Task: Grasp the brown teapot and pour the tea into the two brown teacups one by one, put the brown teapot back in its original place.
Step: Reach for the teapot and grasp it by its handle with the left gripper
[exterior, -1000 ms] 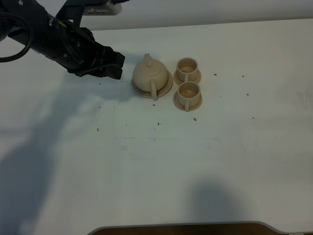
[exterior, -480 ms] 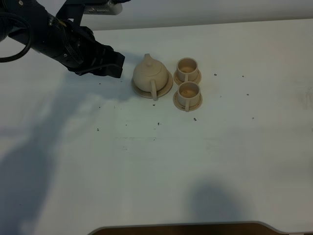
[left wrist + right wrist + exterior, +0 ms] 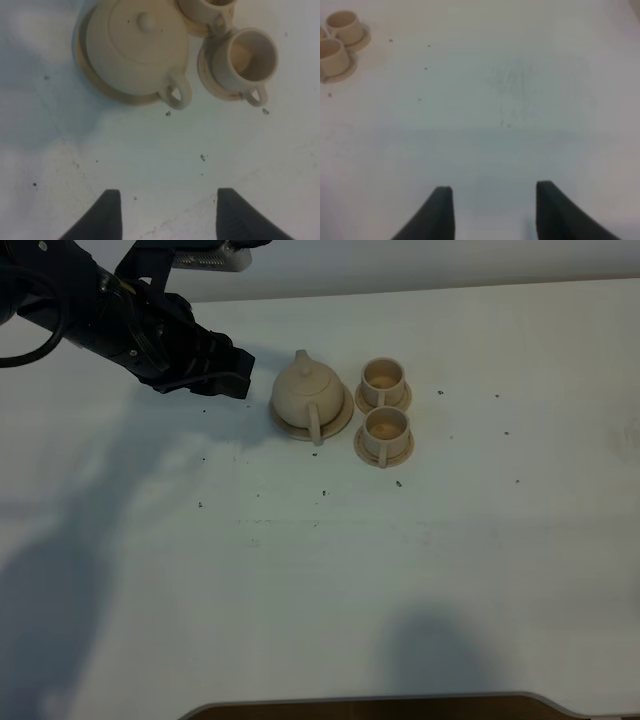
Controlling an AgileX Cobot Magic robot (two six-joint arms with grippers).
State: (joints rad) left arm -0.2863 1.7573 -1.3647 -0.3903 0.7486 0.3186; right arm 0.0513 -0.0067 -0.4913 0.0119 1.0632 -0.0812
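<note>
Over the last second the left claw (image 3: 246,374) has barely shifted, drifting slightly toward the far edge of the white desk (image 3: 400,560) — the crockery lies as before. The pale beige round-bellied ceramic teapot (image 3: 305,390) with its knobbed lid sits on the wide flat beige saucer (image 3: 345,412), its loop handle turned toward the near edge. Just beside it on the right stand the two small beige cylindrical teacups (image 3: 382,378) (image 3: 386,427), each on its own little saucer. The left claw hangs near the teapot's left side, apart from it, fingers spread and holding nothing. The right claw (image 3: 492,192) — fingers likewise spread — hovers over bare desk, well apart from the cups.
</note>
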